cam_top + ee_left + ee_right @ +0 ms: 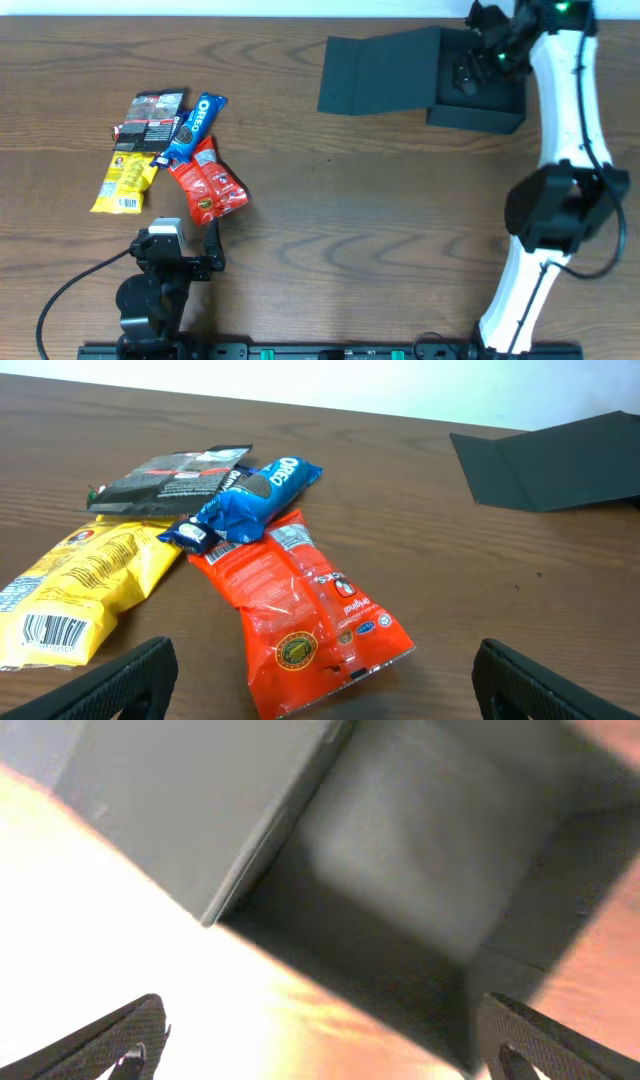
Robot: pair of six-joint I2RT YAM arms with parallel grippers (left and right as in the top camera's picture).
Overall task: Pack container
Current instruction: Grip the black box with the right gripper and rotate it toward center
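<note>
The container (490,105) is a black box at the back right, its flap lid (380,70) lying open to the left. My right gripper (478,58) hovers open over the box with nothing between its fingers. In the right wrist view the box's dark inside (420,870) and lid (200,800) fill the frame above the open gripper (322,1015). My left gripper (177,238) stands open near the front left, just short of a red packet (300,610). The open left gripper (325,670) holds nothing.
Snack packets lie in a loose pile at the left: a black one (155,115), a blue Oreo one (195,125), a red one (210,180) and a yellow one (125,180). The lid (560,460) shows far right in the left wrist view.
</note>
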